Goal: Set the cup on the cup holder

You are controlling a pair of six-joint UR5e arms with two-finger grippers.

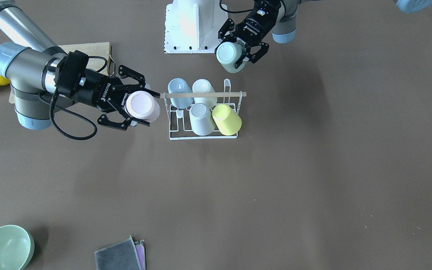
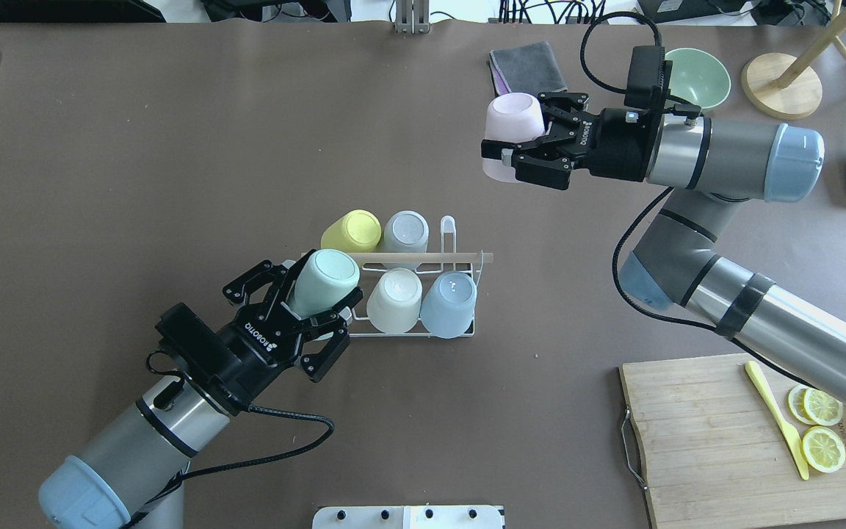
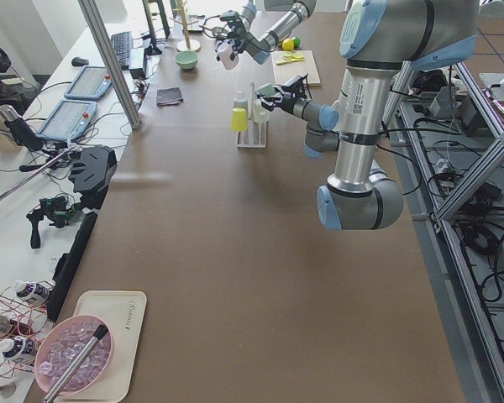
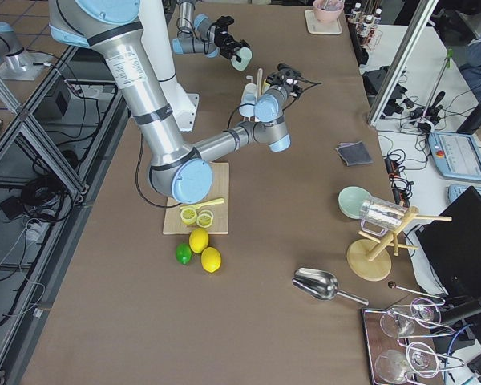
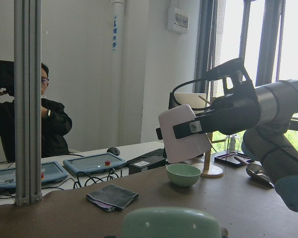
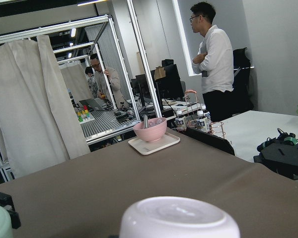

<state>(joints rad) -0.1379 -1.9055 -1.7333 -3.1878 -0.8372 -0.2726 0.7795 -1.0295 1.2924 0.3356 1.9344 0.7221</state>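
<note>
- Left claw [image 2: 322, 288] clamped round mint-green cup [image 2: 331, 268], cup tilted at the end of the cup holder [image 2: 460, 257] on robot's left; contact with the rack unclear.
- Right claw [image 2: 520, 132] grips pink cup [image 2: 511, 117], raised off the counter [image 2: 173, 184], well apart from the holder.
- Holder upright mid-counter; yellow cup [image 2: 351, 230], grey cup [image 2: 405, 231], cream cup [image 2: 395, 297] and blue cup [image 2: 449, 303] inverted on it.

Brown table [image 2: 173, 147]: cup holder [image 2: 467, 257], cutting board [image 2: 709, 441], green bowl [image 2: 698, 73], cloths [image 2: 527, 65], maybe two.

White cup holder [image 2: 460, 257]; yellow cup [image 2: 351, 231], grey cup [image 2: 405, 231], blue cup [image 2: 449, 305], mint cup [image 2: 324, 281], pink cup [image 2: 512, 132].
</note>
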